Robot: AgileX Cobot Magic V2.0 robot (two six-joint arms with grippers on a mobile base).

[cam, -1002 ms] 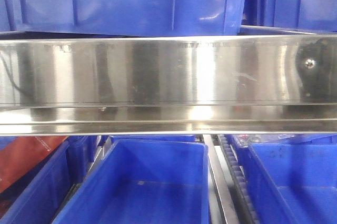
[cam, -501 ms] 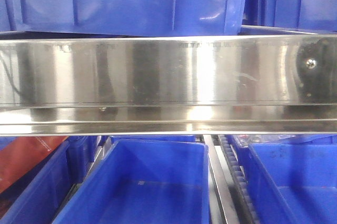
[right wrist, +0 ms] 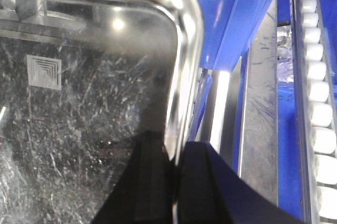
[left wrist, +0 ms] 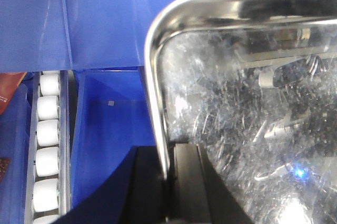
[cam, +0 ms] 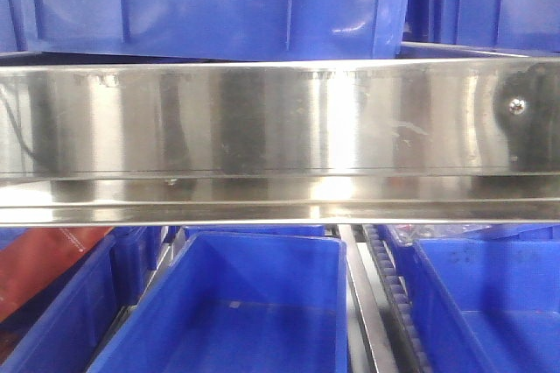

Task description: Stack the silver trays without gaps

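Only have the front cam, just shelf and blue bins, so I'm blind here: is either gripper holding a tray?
Observer: Yes. In the left wrist view, the left gripper is shut on the tray rim.
Operator: Right one?
Observer: The right gripper pinches a rim too, below a rounded corner.
Operator: What's underneath?
Observer: A blue bin lies below the left rim, with rollers beside it.
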